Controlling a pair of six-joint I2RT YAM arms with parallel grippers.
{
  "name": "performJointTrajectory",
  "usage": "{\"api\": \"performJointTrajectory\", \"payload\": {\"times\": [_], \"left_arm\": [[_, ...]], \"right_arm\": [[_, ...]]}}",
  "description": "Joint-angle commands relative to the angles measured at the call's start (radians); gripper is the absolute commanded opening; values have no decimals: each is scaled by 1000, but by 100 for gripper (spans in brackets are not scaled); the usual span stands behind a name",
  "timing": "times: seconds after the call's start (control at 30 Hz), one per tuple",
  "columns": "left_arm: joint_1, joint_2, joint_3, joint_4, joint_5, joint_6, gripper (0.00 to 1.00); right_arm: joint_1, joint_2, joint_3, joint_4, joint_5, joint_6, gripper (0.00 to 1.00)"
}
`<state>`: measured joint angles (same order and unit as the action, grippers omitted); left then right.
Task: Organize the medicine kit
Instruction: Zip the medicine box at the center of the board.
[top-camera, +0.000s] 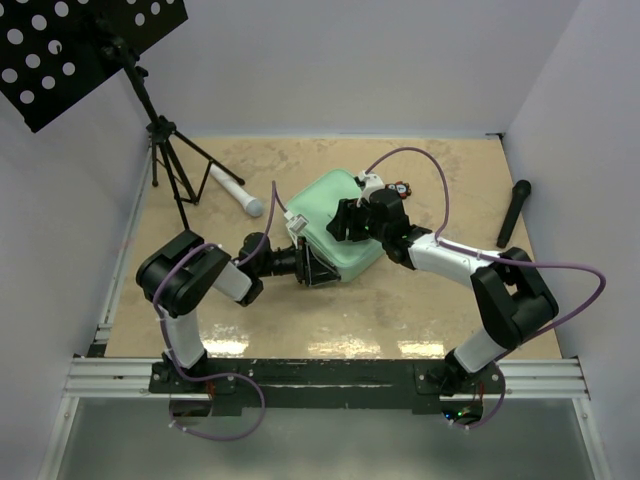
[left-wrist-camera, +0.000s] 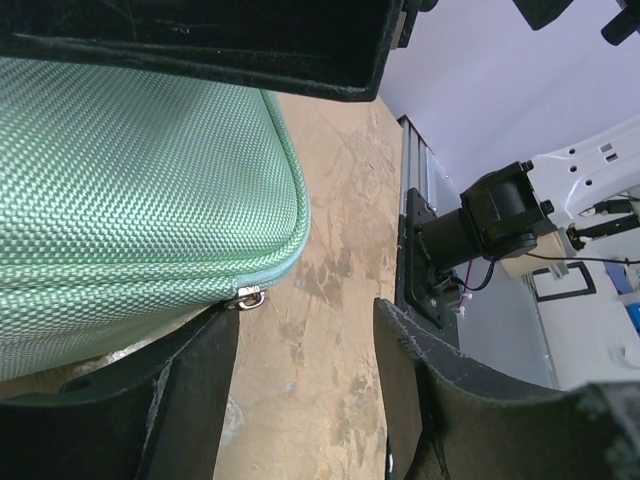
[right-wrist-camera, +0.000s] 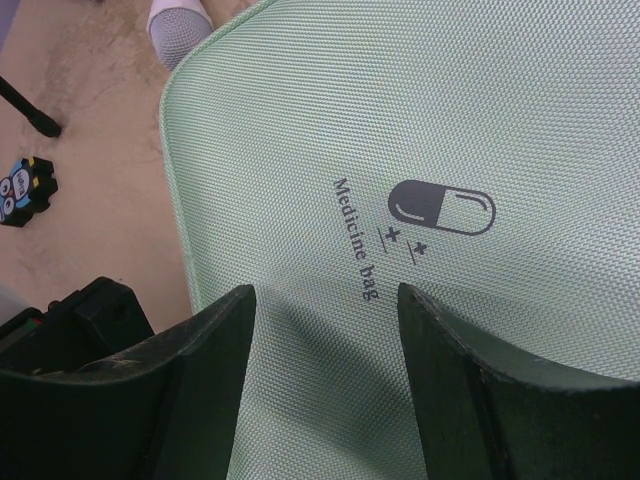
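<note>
Crowding the mint-green medicine kit (top-camera: 325, 205), left and right jaws apart.

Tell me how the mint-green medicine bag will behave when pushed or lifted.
The medicine bag lies flat and wide on the table, so it should slide, not roll. Its coarse woven fabric probably grips well. The rounded seam suggests a semi-stiff shell.

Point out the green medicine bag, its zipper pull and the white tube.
medicine bag (top-camera: 323, 206), top view, bare lid by its far left corner.
zipper pull (left-wrist-camera: 250, 296), left wrist view, metal ring at the seam.
white tube (top-camera: 235, 189), top view, middle of its body.
</note>
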<state>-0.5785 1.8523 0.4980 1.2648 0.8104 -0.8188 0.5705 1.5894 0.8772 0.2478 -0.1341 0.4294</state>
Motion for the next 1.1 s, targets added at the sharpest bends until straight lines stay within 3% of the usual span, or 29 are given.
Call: {"api": "performJointTrajectory", "payload": {"times": [0.0,0.23,0.6,0.8,1.07], "left_arm": [[-1,1,22,634,-40,12,59],[-1,15,10,634,-106,33,50],[-3,8,-12,634,-200,56,46],[-1,12,-6,634,-205,56,38],[-1,15,1,634,-201,55,35]], "right_arm": [[14,17,3,-110,-58,25,63],[14,15,3,-111,-58,25,63],[15,15,2,-108,-59,23,63],[14,14,3,-111,-59,23,63],[14,17,5,-111,-59,23,63]]}}
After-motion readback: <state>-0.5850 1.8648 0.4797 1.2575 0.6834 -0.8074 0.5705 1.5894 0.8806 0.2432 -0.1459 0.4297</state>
